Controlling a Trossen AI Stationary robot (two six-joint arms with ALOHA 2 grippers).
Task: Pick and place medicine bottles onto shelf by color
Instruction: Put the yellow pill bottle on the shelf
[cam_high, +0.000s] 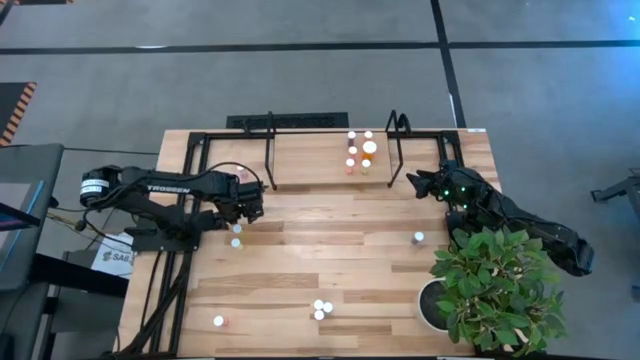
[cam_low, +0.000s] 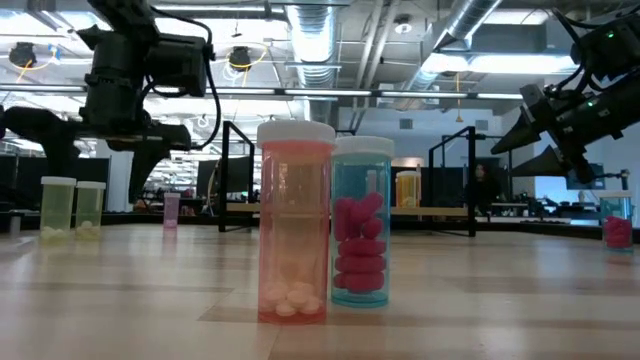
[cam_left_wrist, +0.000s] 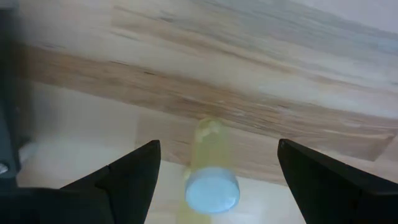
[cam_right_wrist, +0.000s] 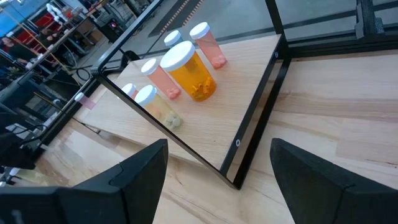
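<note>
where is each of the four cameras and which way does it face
High view: overhead, straight down on the table; both arms show.
Low view: table height, level past a pink bottle; arms hang above.
Left wrist view: down between the open left tool at a yellowish bottle.
Right wrist view: past the open right tool at the shelf.
Shared: the orange bottle also shows in the high view.

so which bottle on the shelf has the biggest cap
The orange bottle in the cluster on the shelf: its white cap is clearly wider than those of the pink and yellowish bottles around it.
</note>
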